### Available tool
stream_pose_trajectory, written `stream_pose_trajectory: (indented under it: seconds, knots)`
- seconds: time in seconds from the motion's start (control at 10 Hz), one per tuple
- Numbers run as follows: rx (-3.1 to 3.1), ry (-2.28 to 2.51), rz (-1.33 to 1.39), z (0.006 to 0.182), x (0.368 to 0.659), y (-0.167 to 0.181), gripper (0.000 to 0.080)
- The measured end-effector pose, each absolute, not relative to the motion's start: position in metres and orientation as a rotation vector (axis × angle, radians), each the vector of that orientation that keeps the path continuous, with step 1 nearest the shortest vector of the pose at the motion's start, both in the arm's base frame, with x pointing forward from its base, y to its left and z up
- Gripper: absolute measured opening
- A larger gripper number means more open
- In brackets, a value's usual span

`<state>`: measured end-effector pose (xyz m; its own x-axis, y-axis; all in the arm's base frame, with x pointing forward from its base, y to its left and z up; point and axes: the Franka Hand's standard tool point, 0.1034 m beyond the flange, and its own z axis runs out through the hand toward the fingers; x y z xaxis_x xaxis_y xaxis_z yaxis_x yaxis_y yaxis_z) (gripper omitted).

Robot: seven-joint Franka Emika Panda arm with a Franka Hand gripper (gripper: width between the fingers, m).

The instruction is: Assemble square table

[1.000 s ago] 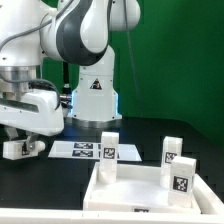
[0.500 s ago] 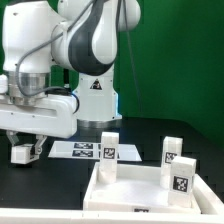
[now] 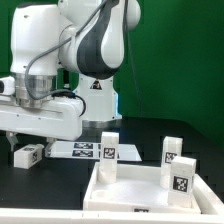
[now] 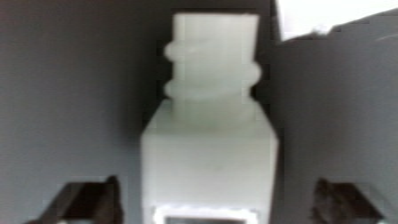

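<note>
Arm: the white Franka arm fills the upper left of the exterior view; its wrist hangs low over the dark table (image 3: 60,180) at the left side of the frame.

Gripper: the gripper (image 3: 27,143) is just above the table, over one loose leg. In the wrist view the two dark fingertips (image 4: 84,200) stand on either side of the leg with a clear gap on each side, so the jaws are spread wide and hold nothing.

Loose leg: a short white leg (image 3: 27,154) lies on its side on the table at the lower left of the exterior view, black-and-white tags on its sides. In the wrist view the same leg (image 4: 208,140) runs along the middle of the picture – a square body that narrows to a stepped, knob-like end.

Tabletop: the square white tabletop (image 3: 135,190) lies at the lower right of the exterior view, well apart from the loose leg. Its raised rim faces up.

Legs on the tabletop: three tagged legs stand upright at its corners – one at the back left (image 3: 108,145), one at the back right (image 3: 172,149), one at the front right (image 3: 181,176). How tight they sit I cannot tell.

Marker board: the flat marker board (image 3: 78,150) lies on the table between the loose leg and the tabletop, below the arm's base.

Background: a green wall behind the arm.
</note>
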<state>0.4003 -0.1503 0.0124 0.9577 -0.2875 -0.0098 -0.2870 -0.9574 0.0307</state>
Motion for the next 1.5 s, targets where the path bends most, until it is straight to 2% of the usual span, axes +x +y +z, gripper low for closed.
stream_pose_trajectory:
  seconds: [0.1, 0.2, 1.2, 1.3, 1.4, 1.5]
  knots:
    - [3.080, -0.446, -0.021, 0.013, 0.401, -0.150, 0.0625]
    - [3.119, -0.462, -0.110, 0.015, 0.403, -0.140, 0.0642]
    - [3.119, -0.462, -0.110, 0.015, 0.403, -0.140, 0.0649]
    - [3.171, -0.474, -0.286, 0.010, 0.387, -0.122, 0.0649]
    - [3.187, -0.492, -0.397, 0.014, 0.390, -0.123, 0.0649]
    - [3.178, -0.484, -0.335, 0.016, 0.411, -0.133, 0.0649]
